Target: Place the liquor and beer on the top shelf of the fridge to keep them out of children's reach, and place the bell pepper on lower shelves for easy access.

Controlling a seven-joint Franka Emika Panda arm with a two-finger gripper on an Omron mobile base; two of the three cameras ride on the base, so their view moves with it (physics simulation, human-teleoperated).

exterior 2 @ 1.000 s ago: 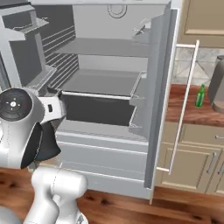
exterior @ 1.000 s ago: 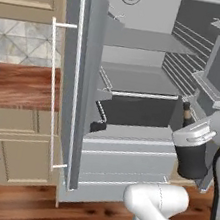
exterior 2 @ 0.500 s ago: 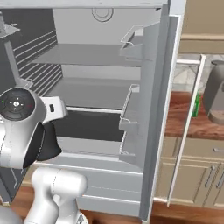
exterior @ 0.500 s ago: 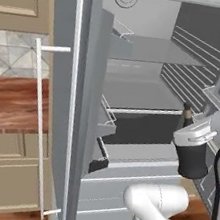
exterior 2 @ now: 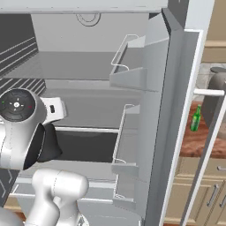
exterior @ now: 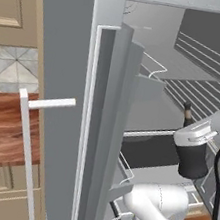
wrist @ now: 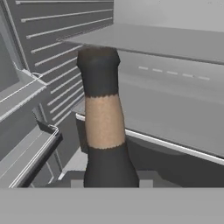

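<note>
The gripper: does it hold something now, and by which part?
It holds the liquor, gripped somewhere below the neck; the exact place is hidden.

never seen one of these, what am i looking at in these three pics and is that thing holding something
It is a white robot arm on a driving base, in a computer-rendered kitchen, facing an open fridge. Two pictures come from cameras on the base, behind the arm to its left and right. The third comes from a camera on the hand, looking along the claw.

In the hand view the claw is shut on the liquor, a black bottle with a brownish band on its neck, held in front of the grey fridge shelves. In the left base view its neck pokes up above the hand.

In the right base view the beer, a green bottle, stands on the wooden counter beyond the fridge door.
</note>
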